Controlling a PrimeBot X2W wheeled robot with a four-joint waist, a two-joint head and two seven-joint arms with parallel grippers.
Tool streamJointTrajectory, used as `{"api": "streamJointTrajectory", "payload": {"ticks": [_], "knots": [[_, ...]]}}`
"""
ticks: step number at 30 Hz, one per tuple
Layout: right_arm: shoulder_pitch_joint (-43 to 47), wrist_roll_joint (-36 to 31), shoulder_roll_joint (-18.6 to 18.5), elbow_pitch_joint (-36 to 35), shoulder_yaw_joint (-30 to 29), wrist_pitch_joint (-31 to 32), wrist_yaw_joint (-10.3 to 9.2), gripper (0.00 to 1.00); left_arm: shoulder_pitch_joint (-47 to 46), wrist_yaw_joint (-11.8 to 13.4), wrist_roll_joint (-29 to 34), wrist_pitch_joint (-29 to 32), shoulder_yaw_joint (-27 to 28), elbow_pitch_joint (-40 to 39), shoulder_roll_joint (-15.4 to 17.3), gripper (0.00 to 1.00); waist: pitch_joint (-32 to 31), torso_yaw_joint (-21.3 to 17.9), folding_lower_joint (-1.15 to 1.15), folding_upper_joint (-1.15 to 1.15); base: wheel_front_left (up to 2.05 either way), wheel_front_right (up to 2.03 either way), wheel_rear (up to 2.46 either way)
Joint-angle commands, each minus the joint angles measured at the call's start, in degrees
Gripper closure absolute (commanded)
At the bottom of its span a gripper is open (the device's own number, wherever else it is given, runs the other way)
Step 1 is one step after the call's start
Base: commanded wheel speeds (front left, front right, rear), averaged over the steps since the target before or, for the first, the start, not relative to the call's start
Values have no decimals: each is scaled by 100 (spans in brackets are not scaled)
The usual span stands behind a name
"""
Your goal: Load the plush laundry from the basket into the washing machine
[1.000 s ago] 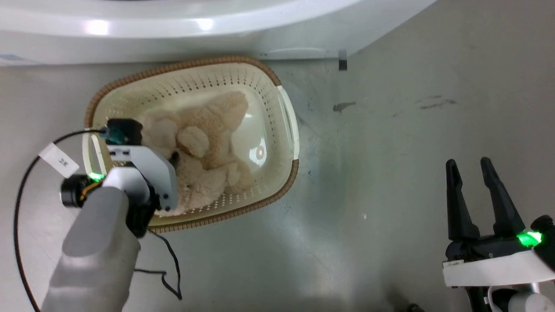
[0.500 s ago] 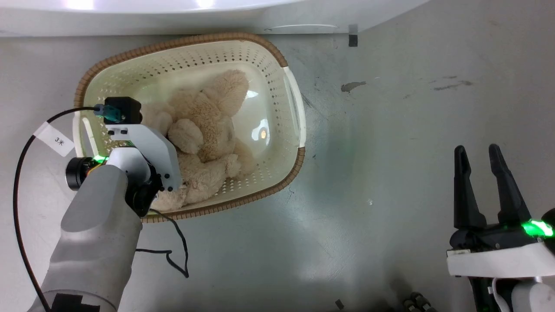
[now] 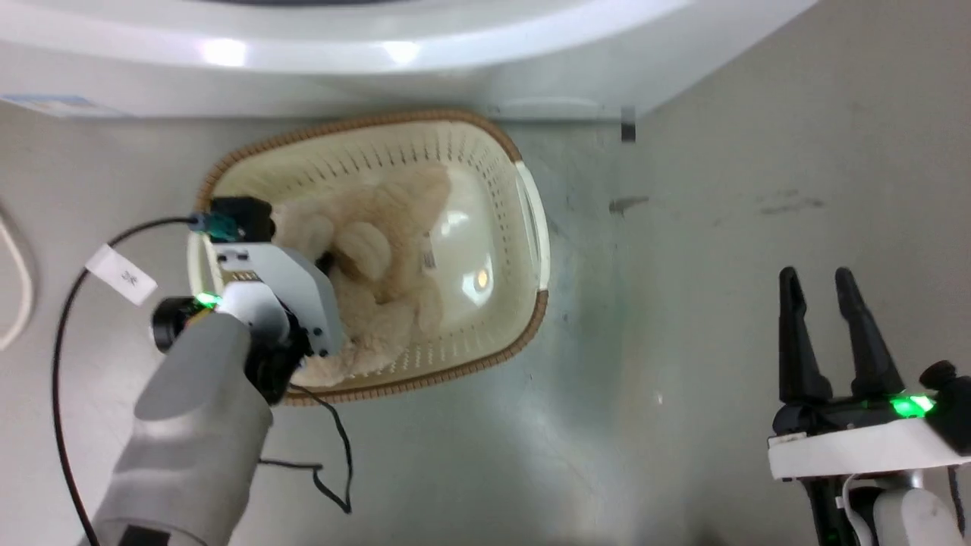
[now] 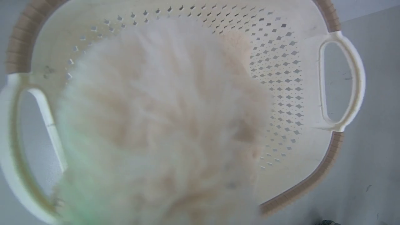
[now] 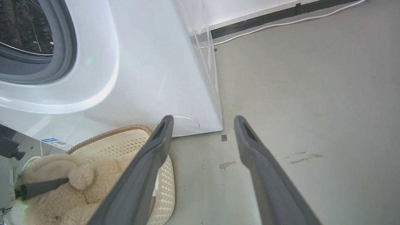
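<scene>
basket [image 3: 523,345] sits tight against the washing machine [image 3: 379,68] front, far rim just beside its base, and wide bare floor [image 3: 705,250] opens on the right side. out there the right gripper [image 3: 816,280] hangs well apart, fingers spread, nothing between them. left gripper [image 3: 322,265] is down in the basket, buried in the plush laundry [image 3: 387,235] (jaws hidden by fur, can't tell their state). the toy's fluffy, pale beige, one round stubby limb up, heaped in the basket's left half.

Beige plush laundry [image 3: 394,220], cream perforated basket [image 3: 425,152] with brown woven rim.
</scene>
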Motion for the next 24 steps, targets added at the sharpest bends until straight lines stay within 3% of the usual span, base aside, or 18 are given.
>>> {"api": "streamJointTrajectory", "payload": {"ticks": [1, 14, 24], "knots": [[-30, 12, -3, 81, -3, -25, -4, 0, 128, -23, -77, -64, -65, -75, -27, 100, -366, 122, 0, 0, 0, 0, 0], [346, 75, -3, 704, -137, -25, -4, 0, 1135, -16, -546, -673, -300, -775, -226, 100, -2026, 453, 0, 0, 0, 0, 0], [647, 90, -3, 887, -201, -25, -4, 0, 1572, 433, -419, -1155, -260, -1868, -185, 100, -2720, 565, 0, 0, 0, 0, 0]]}}
